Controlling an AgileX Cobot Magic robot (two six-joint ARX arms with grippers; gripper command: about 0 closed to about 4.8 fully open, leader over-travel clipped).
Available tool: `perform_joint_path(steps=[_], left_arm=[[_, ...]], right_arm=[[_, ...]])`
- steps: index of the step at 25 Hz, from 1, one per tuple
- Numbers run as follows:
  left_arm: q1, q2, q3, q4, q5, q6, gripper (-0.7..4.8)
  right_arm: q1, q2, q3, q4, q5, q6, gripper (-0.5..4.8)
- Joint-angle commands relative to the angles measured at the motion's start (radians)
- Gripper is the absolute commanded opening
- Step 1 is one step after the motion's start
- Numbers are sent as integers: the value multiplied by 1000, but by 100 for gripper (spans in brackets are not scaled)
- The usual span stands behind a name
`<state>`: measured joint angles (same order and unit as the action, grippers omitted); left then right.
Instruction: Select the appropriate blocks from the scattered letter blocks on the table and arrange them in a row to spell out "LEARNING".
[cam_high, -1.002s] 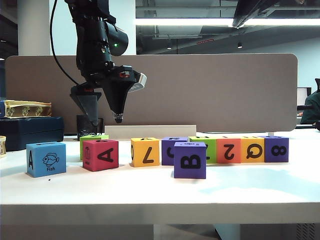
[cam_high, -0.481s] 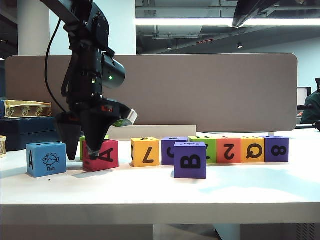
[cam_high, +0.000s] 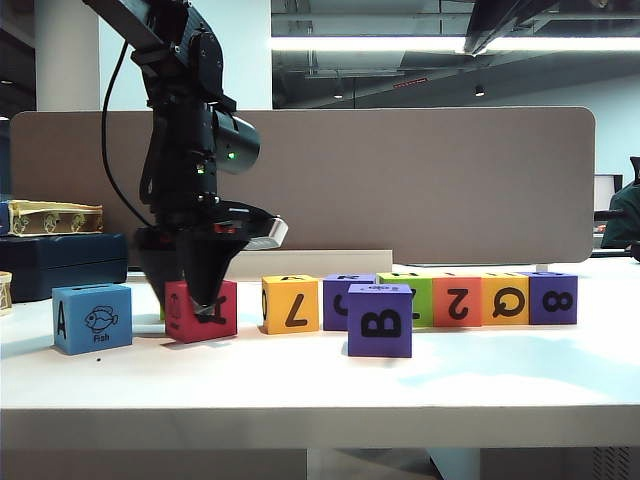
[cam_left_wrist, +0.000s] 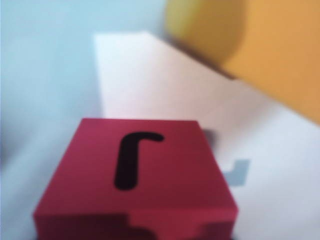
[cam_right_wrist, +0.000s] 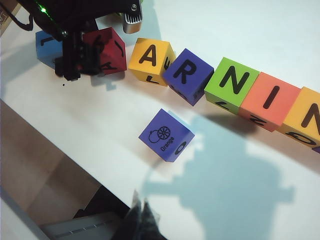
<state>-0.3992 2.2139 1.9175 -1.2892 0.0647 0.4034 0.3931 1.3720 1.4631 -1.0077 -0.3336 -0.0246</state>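
Observation:
In the exterior view my left gripper (cam_high: 200, 300) points down over the red block (cam_high: 203, 312) that shows an A. Its fingers stand on either side of that block; contact is not clear. The lower part of the left wrist view shows the red block's (cam_left_wrist: 132, 175) top face, and the right wrist view shows the red block (cam_right_wrist: 105, 50) beside the left gripper (cam_right_wrist: 75, 57). To the right runs a row: yellow A (cam_right_wrist: 150, 57), purple R (cam_right_wrist: 187, 75), green N (cam_right_wrist: 232, 82), orange I (cam_right_wrist: 270, 100), yellow N (cam_right_wrist: 305, 117). My right gripper (cam_right_wrist: 140, 220) hangs shut over the table's front edge.
A blue fish block (cam_high: 92, 318) sits left of the red one. A purple B block (cam_high: 380, 320) stands alone in front of the row. A grey-brown partition board (cam_high: 420, 180) and a white strip (cam_high: 300, 262) close the back; a dark box (cam_high: 60, 262) lies far left.
My left arm has come down from above the table onto the red block, and its fingers have drawn closer together around it. The blocks have not moved.

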Motion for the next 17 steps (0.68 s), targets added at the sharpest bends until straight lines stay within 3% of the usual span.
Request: perform_joint_path(steps=[1,5,7,11,17], left_arm=[[-9,-6,3,8,3,1,236],[-14,-7,3,9,-2,1,230],[-14,-11,3,8,-2,0,201],[-14,-27,15,0,-56,0,201],[-14,-35,131,-15,-64,-23,201]], right_arm=[[1,-4,5,10,-3,-3,-1],[1,-4,5,10,-3,-3,-1],[1,-4,5,10,-3,-3,-1],[1,-4,5,11,-3,-3,-1],[1,-4,5,15,-4,-3,-1]])
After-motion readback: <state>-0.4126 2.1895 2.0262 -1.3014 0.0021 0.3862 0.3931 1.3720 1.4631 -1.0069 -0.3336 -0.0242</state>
